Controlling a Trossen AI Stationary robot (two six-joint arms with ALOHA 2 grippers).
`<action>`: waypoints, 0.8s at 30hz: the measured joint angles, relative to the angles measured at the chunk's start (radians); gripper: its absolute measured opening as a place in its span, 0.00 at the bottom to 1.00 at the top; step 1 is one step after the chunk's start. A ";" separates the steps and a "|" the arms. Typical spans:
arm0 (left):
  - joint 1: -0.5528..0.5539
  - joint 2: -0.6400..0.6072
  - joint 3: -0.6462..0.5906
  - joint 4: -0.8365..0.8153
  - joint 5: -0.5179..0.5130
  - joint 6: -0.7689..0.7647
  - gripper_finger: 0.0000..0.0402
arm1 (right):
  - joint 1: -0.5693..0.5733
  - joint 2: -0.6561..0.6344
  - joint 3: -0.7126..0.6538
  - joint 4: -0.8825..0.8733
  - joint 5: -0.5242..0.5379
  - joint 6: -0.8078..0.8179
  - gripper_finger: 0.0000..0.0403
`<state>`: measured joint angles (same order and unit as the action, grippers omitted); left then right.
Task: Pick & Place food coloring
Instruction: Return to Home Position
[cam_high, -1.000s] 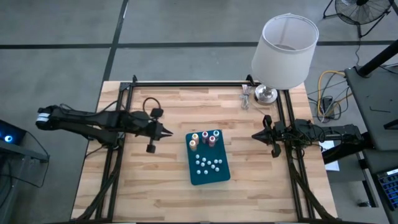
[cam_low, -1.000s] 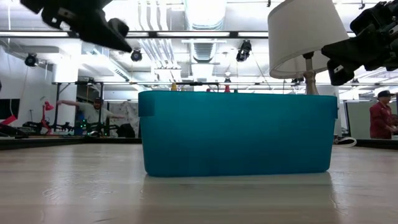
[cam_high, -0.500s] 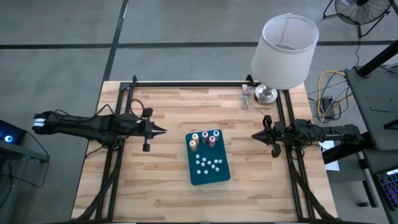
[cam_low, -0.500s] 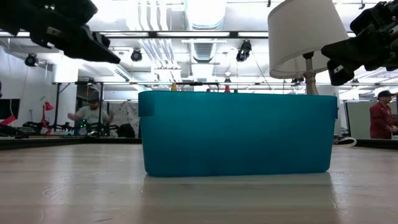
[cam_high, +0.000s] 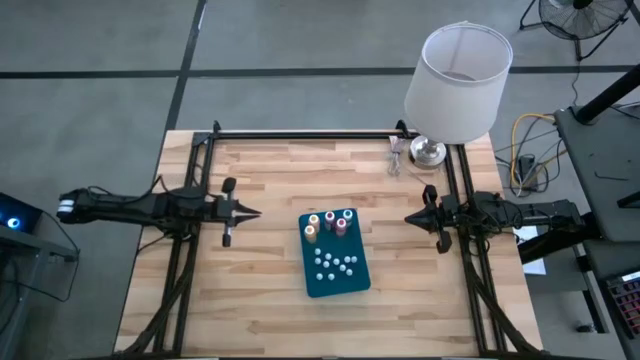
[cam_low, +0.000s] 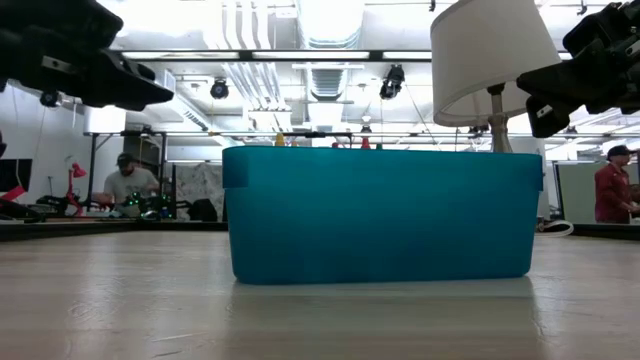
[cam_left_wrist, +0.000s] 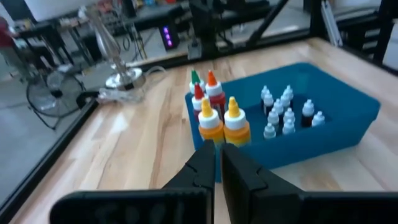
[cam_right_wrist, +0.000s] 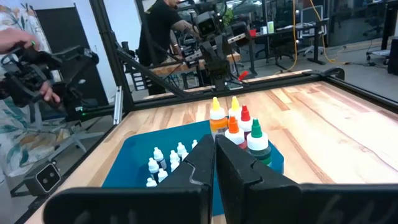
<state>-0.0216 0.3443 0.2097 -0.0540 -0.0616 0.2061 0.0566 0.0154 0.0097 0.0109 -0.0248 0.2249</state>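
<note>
— Since the left hand (cam_high: 250, 212) has drawn back toward the frame's left, away from the teal bin (cam_high: 346, 286), is the sorting done?

— It looks so. The food coloring (cam_high: 330, 223) stands inside the bin at the frame's centre (tall caps nearer the top edge, small ones below). Both hands are pinched narrow, holding nothing; the right hand (cam_high: 412, 216) waits at centre right.

left gripper (cam_high: 256, 211), right gripper (cam_high: 409, 217): jaws together

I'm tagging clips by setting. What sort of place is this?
Probably a robotics lab or workshop: exposed ceiling pipes, a person working behind, and a wooden table with the left gripper and right gripper at its sides.
</note>
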 joint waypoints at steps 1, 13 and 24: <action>0.000 -0.021 -0.010 0.002 0.000 0.000 0.00 | 0.000 0.000 0.000 0.000 0.000 0.000 0.02; 0.000 -0.212 -0.102 -0.005 0.001 -0.035 0.00 | 0.000 0.000 0.000 0.000 0.000 0.000 0.02; 0.000 -0.227 -0.153 0.064 0.064 -0.038 0.00 | 0.000 0.000 0.000 0.000 0.000 0.000 0.02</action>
<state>-0.0216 0.1173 0.0564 0.0100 0.0019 0.1682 0.0566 0.0154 0.0094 0.0109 -0.0250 0.2249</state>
